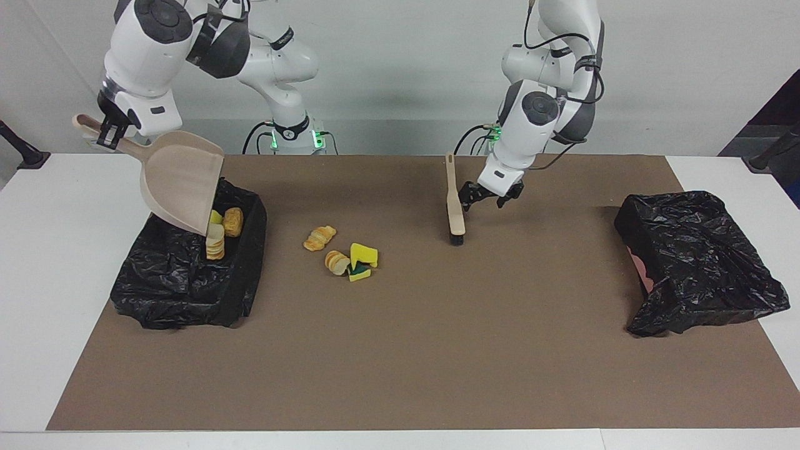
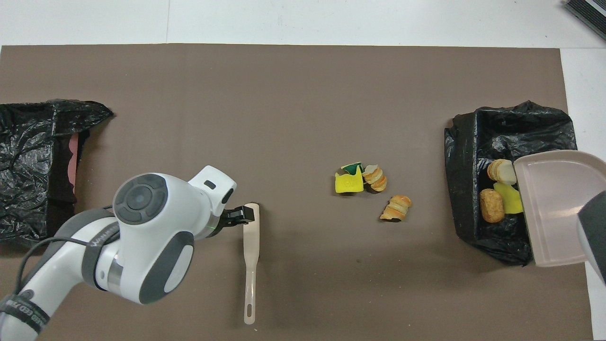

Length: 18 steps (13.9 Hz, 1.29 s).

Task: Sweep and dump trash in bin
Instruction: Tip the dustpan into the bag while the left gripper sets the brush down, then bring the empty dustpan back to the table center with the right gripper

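Note:
My right gripper [image 1: 106, 134] is shut on the handle of the beige dustpan [image 1: 181, 181] [image 2: 554, 203]. The pan is tipped steeply, mouth down, over the black-lined bin [image 1: 169, 294] [image 2: 468, 156] at the right arm's end. Three trash pieces [image 1: 215, 240] [image 2: 492, 205] lie in that bin under the pan's lip. More trash sits mid-mat: a croissant lump [image 1: 320, 237] [image 2: 396, 207], a bread lump [image 1: 337, 262] [image 2: 375, 177] and yellow sponge chunks [image 1: 364, 255] [image 2: 349, 183]. The brush [image 1: 454, 206] [image 2: 251, 246] rests on the mat, handle toward the robots. My left gripper [image 1: 484, 197] [image 2: 241, 215] hangs open beside its head, holding nothing.
A second black-lined bin [image 1: 700, 250] [image 2: 28, 156] stands at the left arm's end of the brown mat [image 1: 437, 350]. White table shows around the mat's edges.

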### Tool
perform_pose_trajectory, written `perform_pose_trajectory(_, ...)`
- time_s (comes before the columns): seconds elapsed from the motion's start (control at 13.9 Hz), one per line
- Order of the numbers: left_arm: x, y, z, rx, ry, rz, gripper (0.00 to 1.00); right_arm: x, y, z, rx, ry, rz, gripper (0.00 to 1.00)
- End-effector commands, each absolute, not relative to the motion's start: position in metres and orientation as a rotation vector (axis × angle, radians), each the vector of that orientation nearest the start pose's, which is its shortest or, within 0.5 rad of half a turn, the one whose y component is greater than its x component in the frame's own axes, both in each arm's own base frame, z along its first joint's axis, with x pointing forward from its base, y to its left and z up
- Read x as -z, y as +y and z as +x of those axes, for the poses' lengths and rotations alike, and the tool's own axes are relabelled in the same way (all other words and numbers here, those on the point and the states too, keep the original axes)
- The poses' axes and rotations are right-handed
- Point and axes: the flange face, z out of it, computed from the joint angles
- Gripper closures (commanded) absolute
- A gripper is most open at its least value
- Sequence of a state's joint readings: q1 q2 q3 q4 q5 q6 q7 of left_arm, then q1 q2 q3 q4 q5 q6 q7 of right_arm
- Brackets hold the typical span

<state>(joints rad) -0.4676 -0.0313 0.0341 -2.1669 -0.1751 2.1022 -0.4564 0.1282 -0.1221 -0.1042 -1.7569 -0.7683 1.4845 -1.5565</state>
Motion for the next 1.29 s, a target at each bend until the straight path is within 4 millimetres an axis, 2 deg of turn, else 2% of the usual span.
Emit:
perform_pose_trajectory(0.0, -0.433, -0.190, 0.518, -0.165, -0.070, -3.263, 0.00, -0.656, -0.036, 0.491, 0.775, 1.702, 1.943, 1.00)
perform_pose_trajectory(0.07, -0.448, -0.165, 0.531, -0.168, -0.063, -3.269, 0.00, -0.656, -0.019, 0.486, 0.730, 1.634, 2.042, 1.00)
perform_pose_trajectory(0.22, -0.477, -0.131, 0.548, -0.154, -0.056, -3.276, 0.00, -0.653, 0.027, 0.476, 0.581, 1.462, 2.253, 1.00)
perform_pose_trajectory(0.43, -0.502, -0.087, 0.561, -0.125, -0.065, -3.254, 0.00, -0.644, 0.085, 0.471, 0.344, 1.108, 2.598, 1.00)
perform_pose_trajectory(0.5, -0.511, -0.076, 0.562, -0.123, -0.050, -3.233, 0.00, -0.638, 0.115, 0.472, 0.261, 0.978, 2.679, 1.00)
perform_pose_trajectory(0.65, -0.522, -0.040, 0.565, -0.131, 0.008, -3.237, 0.00, -0.612, 0.170, 0.484, 0.160, 0.707, 2.830, 1.00)
perform_pose_trajectory(0.79, -0.529, -0.008, 0.563, -0.127, 0.066, -3.235, 0.00, -0.562, 0.222, 0.506, 0.145, 0.503, 2.919, 1.00)
perform_pose_trajectory(0.86, -0.533, 0.003, 0.563, -0.115, 0.065, -3.226, 0.00, -0.542, 0.254, 0.515, 0.109, 0.420, 2.957, 1.00)
perform_pose_trajectory(0.93, -0.532, 0.004, 0.564, -0.126, 0.036, -3.225, 0.00, -0.521, 0.277, 0.532, 0.088, 0.303, 3.010, 1.00)
perform_pose_trajectory(1.08, -0.542, -0.003, 0.569, -0.091, -0.021, -3.209, 0.00, -0.489, 0.323, 0.558, 0.021, 0.135, 3.109, 1.00)
perform_pose_trajectory(1.22, -0.555, -0.007, 0.568, -0.056, 0.009, -3.176, 0.00, -0.462, 0.359, 0.585, -0.018, -0.036, 3.206, 1.00)
